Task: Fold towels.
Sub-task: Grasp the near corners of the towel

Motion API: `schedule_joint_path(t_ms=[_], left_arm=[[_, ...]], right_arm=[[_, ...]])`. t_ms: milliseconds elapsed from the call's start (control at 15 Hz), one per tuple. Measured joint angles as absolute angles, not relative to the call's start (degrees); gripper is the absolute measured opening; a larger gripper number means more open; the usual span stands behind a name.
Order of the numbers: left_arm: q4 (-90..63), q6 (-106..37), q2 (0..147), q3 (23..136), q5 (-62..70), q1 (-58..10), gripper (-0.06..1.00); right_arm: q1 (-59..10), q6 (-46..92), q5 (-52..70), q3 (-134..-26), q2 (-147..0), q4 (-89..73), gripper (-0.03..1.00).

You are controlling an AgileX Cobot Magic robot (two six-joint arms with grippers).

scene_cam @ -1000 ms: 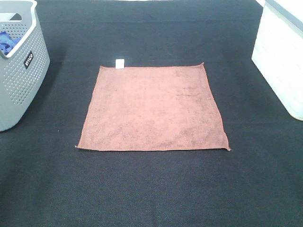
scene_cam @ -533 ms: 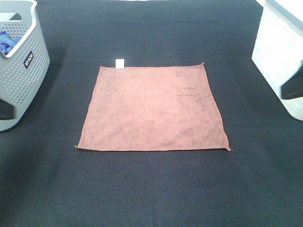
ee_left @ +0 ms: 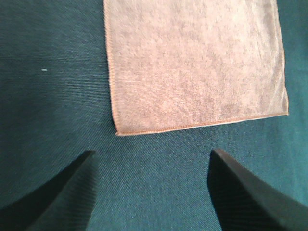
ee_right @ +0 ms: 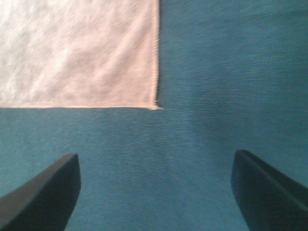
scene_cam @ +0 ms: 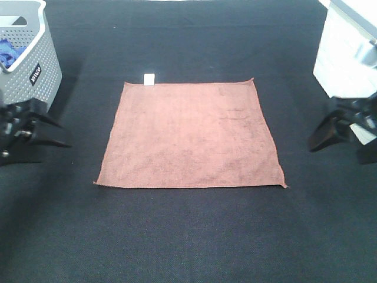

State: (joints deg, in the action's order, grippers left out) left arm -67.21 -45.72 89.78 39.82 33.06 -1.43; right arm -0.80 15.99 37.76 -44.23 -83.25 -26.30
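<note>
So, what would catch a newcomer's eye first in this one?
A reddish-brown towel lies flat and unfolded in the middle of the dark table, white tag on its far edge. The left end effector and the right end effector flank it, both open, neither touching it. A grey perforated basket with a blue cloth inside stands at far left.

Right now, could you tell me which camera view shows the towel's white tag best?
The exterior high view: the white tag sticks out from the towel's far edge. Both wrist views show only part of the towel, with no tag.
</note>
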Motion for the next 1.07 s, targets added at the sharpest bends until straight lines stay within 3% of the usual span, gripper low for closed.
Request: schedule_joint_path(t_ms=[267,1067], left_arm=[[-68.64,-48.30,100.10,45.21,33.06,-6.70,0.63],[-73.45,-48.47,114.36,51.68,30.42,-6.99,0.67]], right_arm=[[-0.80,27.10,37.64,-47.15,-91.85,-37.87,0.80],[-0.80,38.39,37.53,-55.75,-113.45,-46.98,0.79]])
